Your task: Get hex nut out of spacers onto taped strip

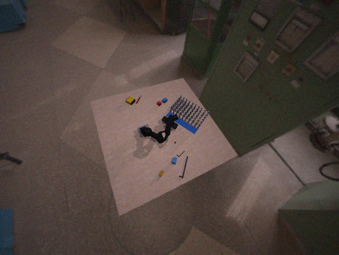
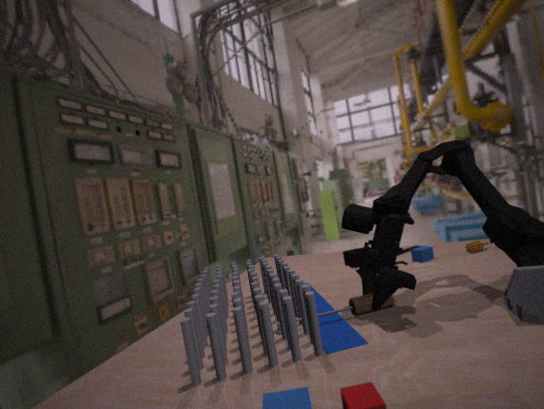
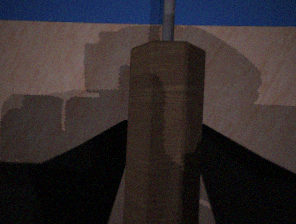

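Note:
My gripper (image 1: 170, 119) (image 2: 378, 303) (image 3: 162, 129) is shut on the wooden handle (image 2: 362, 304) (image 3: 159, 90) of a tool, low over the table in front of the blue taped strip (image 1: 186, 126) (image 2: 343, 337) (image 3: 75, 10). The tool's thin metal rod (image 2: 335, 312) (image 3: 168, 22) runs from the handle across the strip toward the grey spacers (image 2: 243, 342). The rod's far end is hidden among them. The visible spacers stand upright in rows. A small dark shape shows low between them in the exterior view; I cannot tell whether it is the nut or the tool's tip.
A red block (image 1: 159, 103) (image 2: 363, 397) and blue block (image 1: 165, 100) (image 2: 286, 399) lie beside the field. A long L-shaped rod (image 1: 185, 166), a small dark hook (image 1: 181, 154), another blue block (image 1: 174, 160) (image 2: 422, 254) and a yellow-handled tool (image 1: 161, 173) (image 2: 475, 246) lie on the other side.

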Controlling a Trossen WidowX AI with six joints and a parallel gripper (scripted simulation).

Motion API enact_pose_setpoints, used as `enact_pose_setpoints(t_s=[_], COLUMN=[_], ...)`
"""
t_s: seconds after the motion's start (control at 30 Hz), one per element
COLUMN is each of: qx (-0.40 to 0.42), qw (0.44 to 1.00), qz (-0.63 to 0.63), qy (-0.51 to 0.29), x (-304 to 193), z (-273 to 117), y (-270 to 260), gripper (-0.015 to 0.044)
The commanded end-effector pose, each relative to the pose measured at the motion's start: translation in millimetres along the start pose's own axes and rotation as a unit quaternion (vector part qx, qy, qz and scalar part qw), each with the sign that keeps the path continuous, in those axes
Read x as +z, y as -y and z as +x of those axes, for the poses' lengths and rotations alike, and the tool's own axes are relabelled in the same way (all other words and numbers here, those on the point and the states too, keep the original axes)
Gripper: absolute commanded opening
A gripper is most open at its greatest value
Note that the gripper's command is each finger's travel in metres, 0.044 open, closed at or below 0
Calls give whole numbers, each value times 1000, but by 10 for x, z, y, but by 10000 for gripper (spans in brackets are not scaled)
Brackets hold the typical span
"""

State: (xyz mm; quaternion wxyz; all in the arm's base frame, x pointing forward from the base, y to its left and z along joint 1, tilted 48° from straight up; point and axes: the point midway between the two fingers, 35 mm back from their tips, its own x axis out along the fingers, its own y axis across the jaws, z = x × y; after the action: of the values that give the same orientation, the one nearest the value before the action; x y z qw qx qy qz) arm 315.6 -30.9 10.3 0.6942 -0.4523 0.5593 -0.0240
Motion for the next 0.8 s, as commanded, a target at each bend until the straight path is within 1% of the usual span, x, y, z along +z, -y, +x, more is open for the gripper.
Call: enact_pose_setpoints(t_s=[0.0,0.77], qx=[2,2], qw=[1000,1000], qz=[-2,-3], qy=[2,2], x=[-16,-135], z=[-15,-66], y=[-6,-6], gripper=[0,0])
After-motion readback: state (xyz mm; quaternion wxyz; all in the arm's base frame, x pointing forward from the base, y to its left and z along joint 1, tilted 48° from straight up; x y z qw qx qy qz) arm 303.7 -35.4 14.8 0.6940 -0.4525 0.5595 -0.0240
